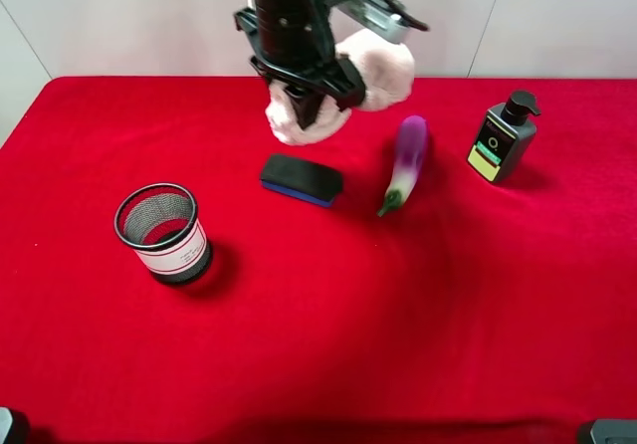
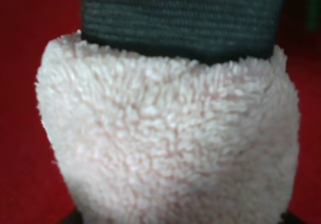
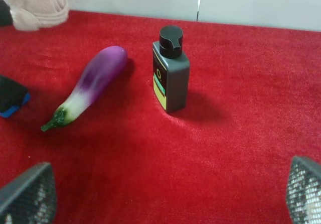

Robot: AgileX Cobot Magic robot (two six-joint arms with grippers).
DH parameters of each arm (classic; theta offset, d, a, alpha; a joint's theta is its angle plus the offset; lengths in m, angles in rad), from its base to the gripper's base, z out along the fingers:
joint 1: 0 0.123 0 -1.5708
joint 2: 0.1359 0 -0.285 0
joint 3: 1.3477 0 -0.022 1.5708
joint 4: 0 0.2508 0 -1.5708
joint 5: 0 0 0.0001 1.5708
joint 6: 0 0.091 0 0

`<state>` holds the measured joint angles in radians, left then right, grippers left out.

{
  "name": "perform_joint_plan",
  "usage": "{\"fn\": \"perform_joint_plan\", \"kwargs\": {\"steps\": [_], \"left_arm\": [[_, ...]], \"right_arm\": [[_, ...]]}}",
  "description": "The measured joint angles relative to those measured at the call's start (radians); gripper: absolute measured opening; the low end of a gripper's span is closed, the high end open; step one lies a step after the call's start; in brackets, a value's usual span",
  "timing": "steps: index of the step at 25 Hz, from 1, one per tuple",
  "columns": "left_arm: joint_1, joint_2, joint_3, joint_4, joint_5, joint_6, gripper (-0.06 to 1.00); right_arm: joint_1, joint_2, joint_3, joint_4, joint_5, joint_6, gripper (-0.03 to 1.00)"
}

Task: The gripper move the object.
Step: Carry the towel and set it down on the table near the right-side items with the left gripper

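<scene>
Far centre of red tablecloth [image 1: 418, 295]: left gripper [image 1: 304, 94] on a thick dark arm, claw pinched tight on the middle of the towel [image 1: 383, 71]. Pale pink-white, fluffy, tilted. One end bulging out right of the claw and higher, other end poking out below it toward the near-left. Lifted off the cloth by the look of it, just beyond and above the sponge block [image 1: 301, 179], not touching it. Cinched middle hidden under the claw in the high view.

Left wrist view: towel [image 2: 165, 133] filling nearly the whole frame, dark sponge block beyond it at the top, red cloth blurred behind. Claw tips not clear here, only dark slivers at the frame edge.

Near side: right gripper [image 3: 165, 196], two mesh-patterned fingers [image 3: 25, 194] spread wide, nothing between them, only bare cloth. Facing the eggplant [image 3: 90, 86] and bottle [image 3: 170, 76], well short of both.

Rest of table:
- sponge block: dark, blue underside, flat on cloth, centre.
- eggplant [image 1: 406, 162]: purple fading to white, lying right of the sponge block, green stem toward the near side.
- bottle [image 1: 503, 135]: dark grey with black pump top and yellow-green label, upright, right of the eggplant, apart from it.
- mesh cup [image 1: 164, 232]: black wire, white label, upright, near-left, well apart from everything else.
</scene>
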<state>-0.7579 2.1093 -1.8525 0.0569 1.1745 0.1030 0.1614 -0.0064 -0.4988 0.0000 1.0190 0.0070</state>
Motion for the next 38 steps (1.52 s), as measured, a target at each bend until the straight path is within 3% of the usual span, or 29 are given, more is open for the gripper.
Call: {"fn": "perform_joint_plan", "kwargs": {"steps": [15, 38], "left_arm": [[-0.156, 0.000, 0.000, -0.065, -0.033, 0.000, 0.38], [-0.241, 0.162, -0.003, -0.098, -0.155, 0.000, 0.38]], "right_arm": [[0.000, 0.000, 0.000, 0.000, 0.000, 0.000, 0.69], [0.000, 0.000, 0.000, 0.000, 0.000, 0.000, 0.69]]}}
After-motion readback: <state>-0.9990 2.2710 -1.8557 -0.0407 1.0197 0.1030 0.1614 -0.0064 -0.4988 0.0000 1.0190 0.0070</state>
